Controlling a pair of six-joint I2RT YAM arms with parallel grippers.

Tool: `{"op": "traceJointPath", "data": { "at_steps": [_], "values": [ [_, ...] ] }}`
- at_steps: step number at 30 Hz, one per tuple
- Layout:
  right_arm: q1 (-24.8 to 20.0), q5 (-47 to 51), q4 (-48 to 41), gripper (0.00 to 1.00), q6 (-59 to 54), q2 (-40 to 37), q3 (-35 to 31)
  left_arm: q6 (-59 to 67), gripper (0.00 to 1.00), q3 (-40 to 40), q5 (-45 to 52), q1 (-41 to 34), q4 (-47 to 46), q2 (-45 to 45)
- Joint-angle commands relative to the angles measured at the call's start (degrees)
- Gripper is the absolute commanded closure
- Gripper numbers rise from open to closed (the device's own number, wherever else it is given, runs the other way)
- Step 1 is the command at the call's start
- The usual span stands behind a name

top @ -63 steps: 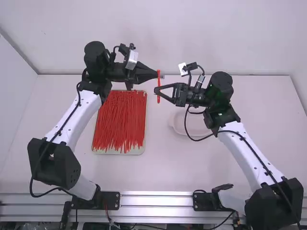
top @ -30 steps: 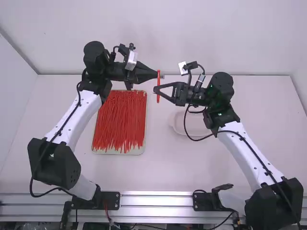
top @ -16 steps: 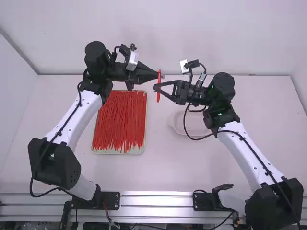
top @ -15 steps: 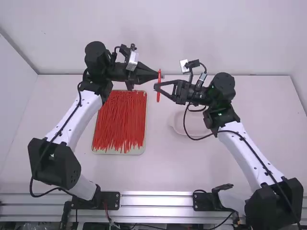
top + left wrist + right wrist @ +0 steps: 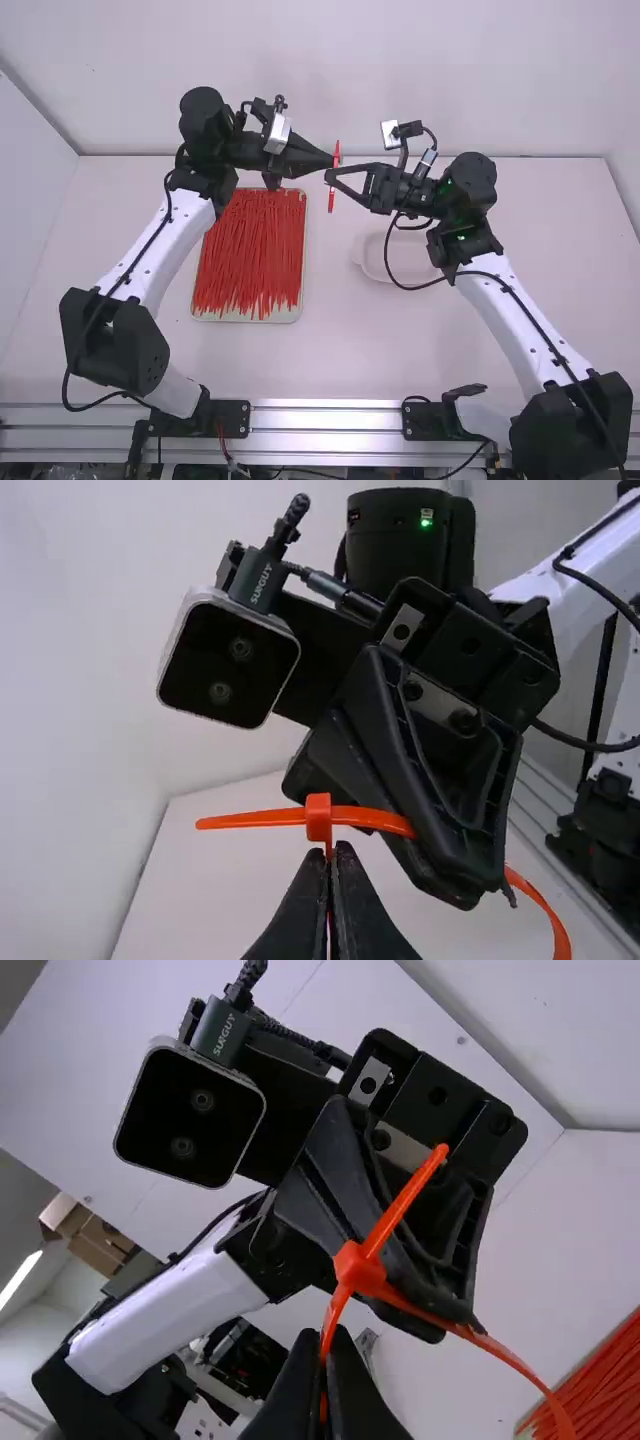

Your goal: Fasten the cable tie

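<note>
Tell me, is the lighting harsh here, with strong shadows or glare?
High view: soft, even light; only faint shadows on the table. Left wrist view: a small green lamp glows on the right arm; no glare on the cable tie.

The white tabletop [image 5: 570,220] carries a pale flat tray [image 5: 246,318] left of its middle, heaped with red cable ties [image 5: 250,250], and a small clear tub [image 5: 372,265] just right of the middle, apart from the tray

White surface [image 5: 340,345]; beige tray [image 5: 250,317] left of middle, heaped with spare red ties [image 5: 252,250]. Small white bowl [image 5: 365,258] right of the tray, apart from it. Metal rail [image 5: 320,408] along near edge.
</note>
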Motion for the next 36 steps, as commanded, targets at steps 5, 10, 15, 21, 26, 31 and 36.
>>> {"op": "traceJointPath", "data": {
  "at_steps": [5, 10, 15, 21, 26, 31, 36],
  "values": [
    [-0.9, 1.7, 0.8, 1.0, -1.8, -0.5, 1.7, -0.7, 0.98, 1.0, 4.1, -1.1, 3.3, -0.2],
    [-0.9, 1.6, 1.8, 1.0, -1.6, -0.5, 1.7, 1.2, 0.98, 1.0, 4.1, -2.2, 3.2, -0.2],
    [-0.9, 1.7, 3.2, 1.0, -0.2, -0.5, 1.7, 2.4, 0.98, 1.0, 4.1, -3.2, 3.1, -0.2],
    [-2.4, 1.7, 4.5, 1.0, 1.3, -0.5, 1.7, 3.0, 0.98, 1.0, 4.1, -3.2, 2.8, -0.2],
    [-3.7, 1.8, 7.0, 1.0, 3.7, -0.5, 1.7, 6.0, 0.98, 0.9, 4.1, -3.2, -0.1, -0.2],
    [-4.1, 0.7, 7.5, 1.0, 4.1, -0.5, 1.7, 9.1, 0.98, 1.0, 3.3, -3.7, -3.8, -0.2],
    [-4.9, -2.0, 5.1, 0.01, 1.0, -0.5, 1.7, 5.2, 0.98, 1.0, 4.1, -1.4, -3.0, -0.2]
  ]
}}
